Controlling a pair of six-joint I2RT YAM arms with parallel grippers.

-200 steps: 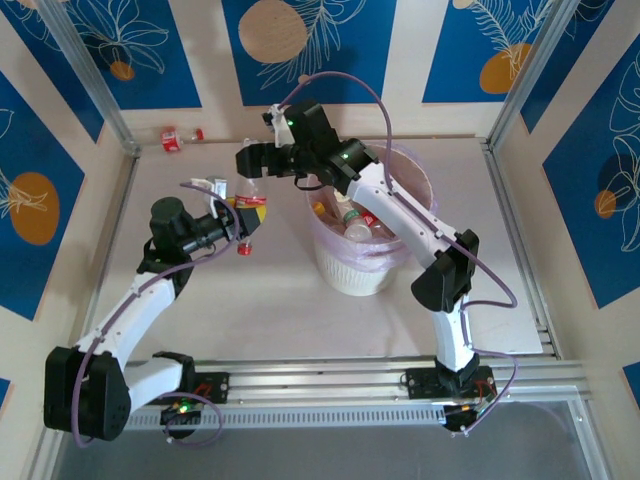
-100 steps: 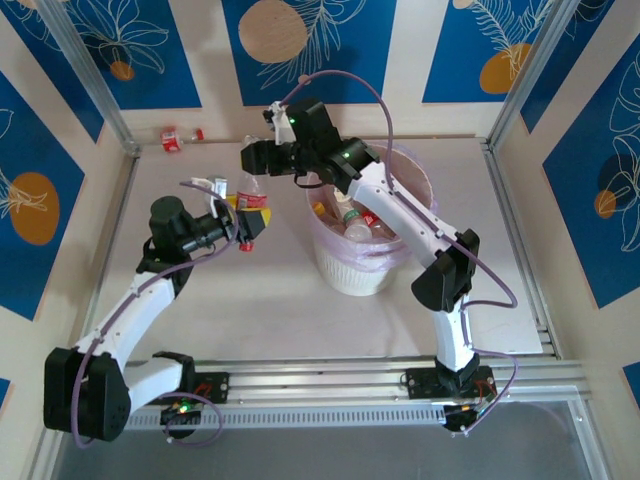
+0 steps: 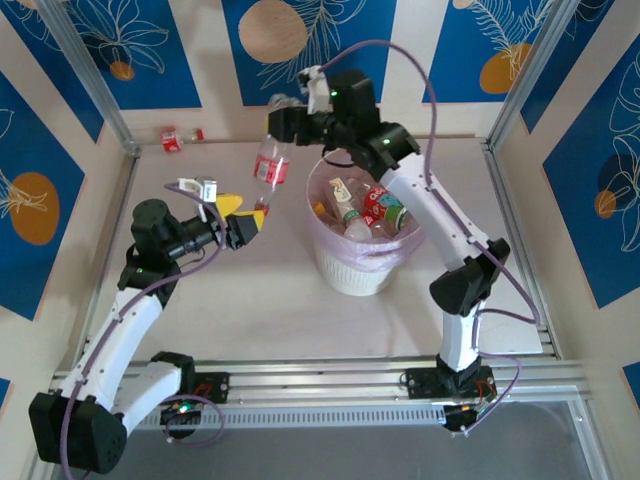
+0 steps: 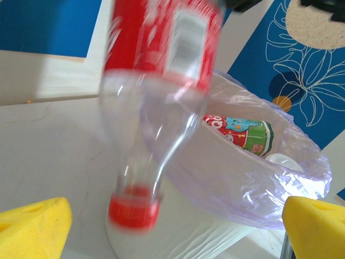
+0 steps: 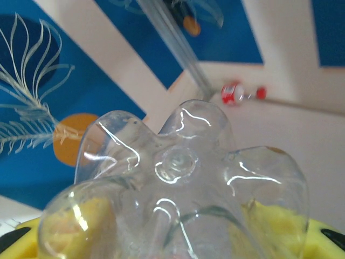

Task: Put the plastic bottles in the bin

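From above, we see the right gripper (image 3: 277, 125) in the upper middle of the frame, clenched on the base of a hanging bottle (image 3: 268, 168). The bottle dangles cap-down just left of the bin (image 3: 345, 275). The left gripper (image 3: 241, 215) sits just below and left of it, yellow fingers (image 3: 232, 204) spread wide with nothing between them. The binned bottles (image 3: 365, 215) lie in the pink liner (image 3: 318, 228), and a stray bottle (image 3: 180, 137) rests on the table (image 3: 250, 300) at the upper left.

The left wrist view adds the hanging bottle's red cap (image 4: 134, 210) and red label (image 4: 161, 43) (too blurred for us to read). It also shows a red-and-green labelled bottle (image 4: 240, 132) in the bin, whose white lettering we cannot make out. The right wrist view gives the clear petalled base (image 5: 178, 162), with yellow pads (image 5: 310, 229) on either side.
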